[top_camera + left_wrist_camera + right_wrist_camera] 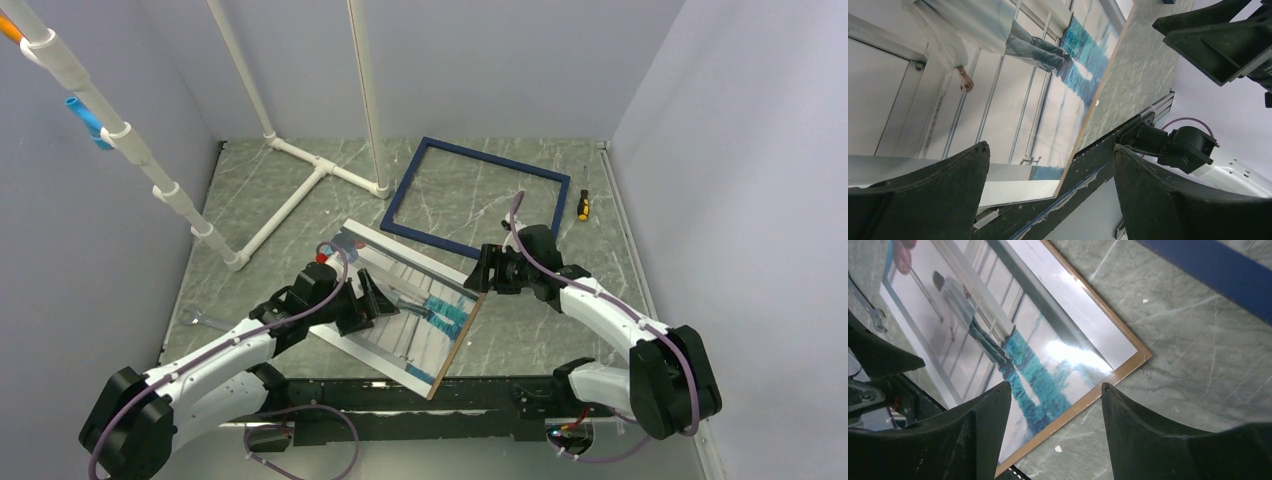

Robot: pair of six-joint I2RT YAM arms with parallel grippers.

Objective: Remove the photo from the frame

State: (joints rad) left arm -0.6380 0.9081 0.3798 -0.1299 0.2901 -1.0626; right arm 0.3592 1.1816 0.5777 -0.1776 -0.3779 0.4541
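We see the left fingers (pixel 938 190) and right fingers (pixel 1158 440) spread wide, grasping nothing, beside the photo (pixel 425 345), which rests on the desk (pixel 520 340) apart from the frame (pixel 497 160).

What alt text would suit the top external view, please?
A glossy photo on its brown backing board sits under the left gripper, the right gripper at its corner, both open. The empty navy frame lies behind it on the table, a screwdriver beside it.

The photo (pixel 428 345) and the frame (pixel 497 160) apart
We see the glossy blue-white print lying askew at lower centre, the thin navy frame flat at upper right of centre
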